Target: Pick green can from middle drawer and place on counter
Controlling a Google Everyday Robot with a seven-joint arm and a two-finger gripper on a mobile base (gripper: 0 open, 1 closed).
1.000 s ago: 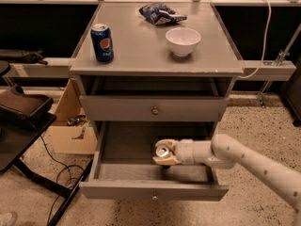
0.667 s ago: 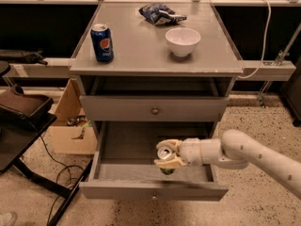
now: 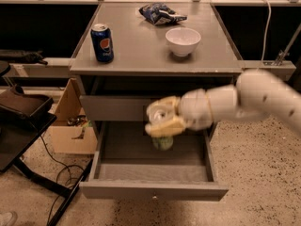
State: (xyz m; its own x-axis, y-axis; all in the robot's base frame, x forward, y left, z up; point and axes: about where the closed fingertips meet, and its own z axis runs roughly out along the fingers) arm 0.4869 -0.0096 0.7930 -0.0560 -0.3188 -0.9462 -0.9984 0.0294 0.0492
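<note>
**Green can gripped over the open middle drawer**

The middle drawer [image 3: 153, 191] is shown pulled fully out beneath the closed upper drawer [image 3: 113, 108]. The white arm [image 3: 244, 100] is extended from the right across the cabinet front. The gripper [image 3: 160, 120] is placed over the rear part of the open drawer, level with the upper drawer's front. Its yellowish fingers [image 3: 165, 126] are closed around the upper part of the green can [image 3: 162, 143]. Only the can's lower body is seen below them, against the drawer's interior. The can is clear of the drawer floor. On the counter [image 3: 141, 55] are seen a blue Pepsi can [image 3: 102, 42] at the left, a white bowl [image 3: 183, 41] right of centre, and a crumpled snack bag [image 3: 161, 14] near the back edge.
</note>
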